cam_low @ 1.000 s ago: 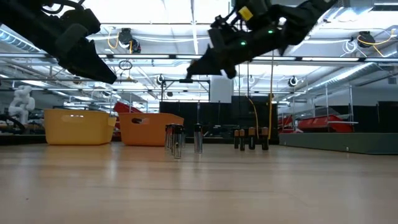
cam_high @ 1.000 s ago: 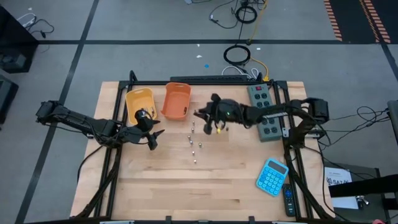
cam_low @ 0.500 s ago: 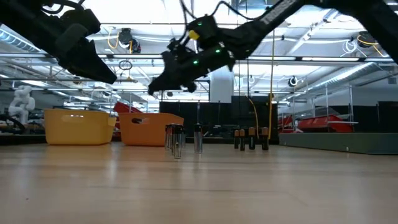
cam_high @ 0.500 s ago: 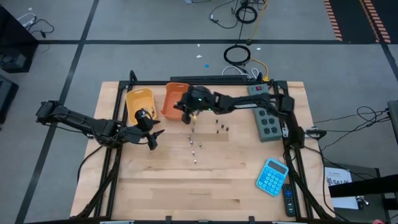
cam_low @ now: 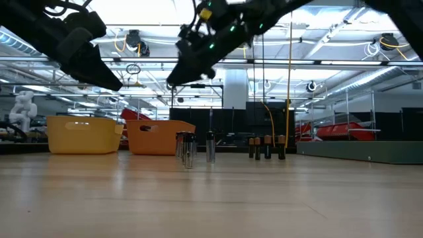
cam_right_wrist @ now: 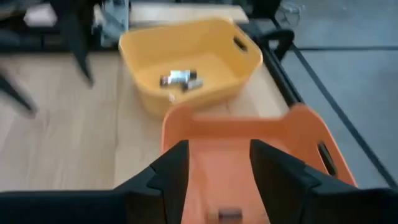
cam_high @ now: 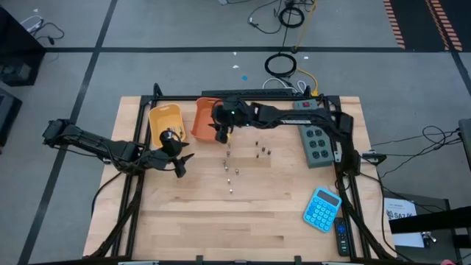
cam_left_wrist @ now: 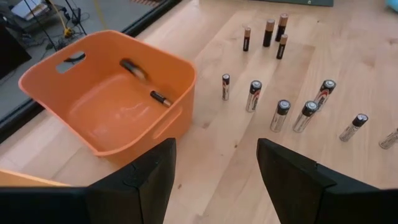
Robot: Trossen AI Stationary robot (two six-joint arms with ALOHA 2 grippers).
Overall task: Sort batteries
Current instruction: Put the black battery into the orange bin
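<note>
Several batteries [cam_left_wrist: 280, 115] stand on end on the wooden table, silvery ones [cam_high: 229, 165] in the middle and dark copper-topped ones [cam_high: 260, 152] farther back. The orange bin [cam_high: 208, 118] holds two dark batteries; one [cam_left_wrist: 134, 68] shows blurred, the other [cam_left_wrist: 160, 98] lies on the floor of the bin. The yellow bin [cam_right_wrist: 186, 53] holds silvery batteries [cam_right_wrist: 179, 78]. My right gripper [cam_right_wrist: 217, 174] hangs open above the orange bin's right rim [cam_high: 221, 129], with nothing between its fingers. My left gripper [cam_high: 179, 160] hovers open, left of the standing batteries and nearer than the bins.
A grey power strip [cam_high: 314, 136] lies at the back right of the table. A blue calculator [cam_high: 322, 208] and a dark remote [cam_high: 341, 237] sit at the near right. Bare wood spreads across the near half.
My right gripper has travelled from above the dark batteries toward the table's left and far edges, and now hangs over the orange bin.
</note>
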